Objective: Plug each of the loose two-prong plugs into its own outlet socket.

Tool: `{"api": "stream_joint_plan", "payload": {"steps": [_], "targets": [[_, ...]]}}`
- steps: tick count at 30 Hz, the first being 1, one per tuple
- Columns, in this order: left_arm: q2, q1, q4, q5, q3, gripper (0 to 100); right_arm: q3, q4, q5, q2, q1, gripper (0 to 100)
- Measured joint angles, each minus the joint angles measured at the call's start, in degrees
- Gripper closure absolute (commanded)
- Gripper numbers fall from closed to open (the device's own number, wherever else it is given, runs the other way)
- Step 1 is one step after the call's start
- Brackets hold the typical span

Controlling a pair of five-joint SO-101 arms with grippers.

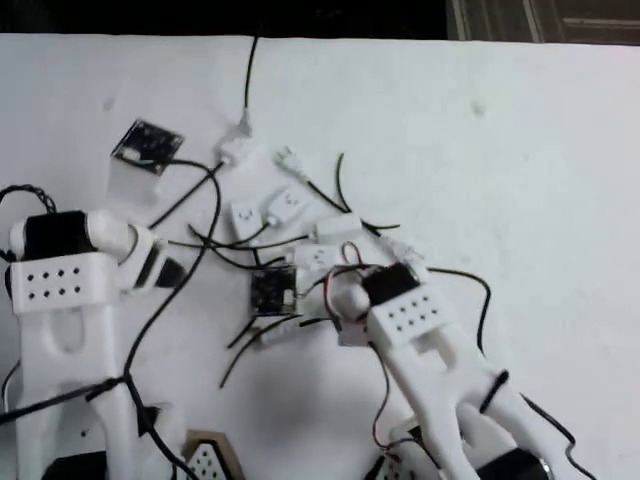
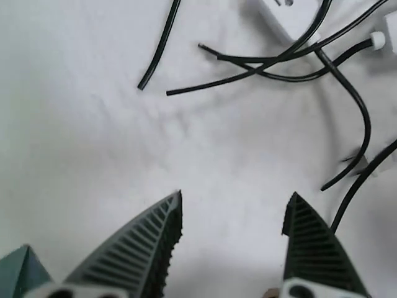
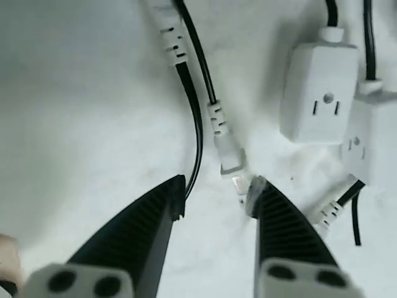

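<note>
Two robot arms work at a white table (image 1: 520,150) strewn with black cables (image 1: 215,215). The right gripper (image 3: 217,189) hangs low over the middle of the table, its jaws partly apart and gripping nothing. A white two-prong plug (image 3: 231,162) lies flat on the table just ahead of it, unplugged, its prongs pointing into the gap and just beside one fingertip (image 3: 263,205); whether metal meets finger cannot be told. Close beside that plug a white outlet socket (image 3: 319,93) lies face up with its slots bare; a second socket (image 3: 367,143) lies against its side, and both trail black leads. Seen from above, another loose plug (image 1: 288,158) lies toward the far edge of the table, apart from the cluster of white sockets at the centre. The left gripper (image 2: 236,202) is over the table toward its left edge, jaws spread wide and empty above a bare white patch; cut cable ends and the corner of a white socket block (image 2: 291,15) lie beyond its fingertips, well clear of them.
</note>
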Motion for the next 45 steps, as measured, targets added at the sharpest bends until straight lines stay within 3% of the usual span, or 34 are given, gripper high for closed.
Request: {"api": "stream_joint_plan", "payload": {"steps": [14,20,26,33,45], "targets": [[0.0,-3.96,-9.76,0.0,13.01,74,-3.43,-7.74,1.14,16.35,0.0,84.2],[0.0,-3.96,-10.55,0.0,14.24,74,-3.43,-12.57,1.14,20.4,0.0,98.2],[0.0,-3.96,-10.55,0.0,14.24,74,-4.13,-15.12,1.32,21.89,0.44,98.1],[0.0,-3.96,-10.55,0.0,14.24,74,-4.04,-10.81,0.7,8.35,2.37,98.1],[-16.7,-3.96,-6.68,0.79,16.62,74,-4.04,2.81,-16.26,-23.21,1.76,98.1]]}}
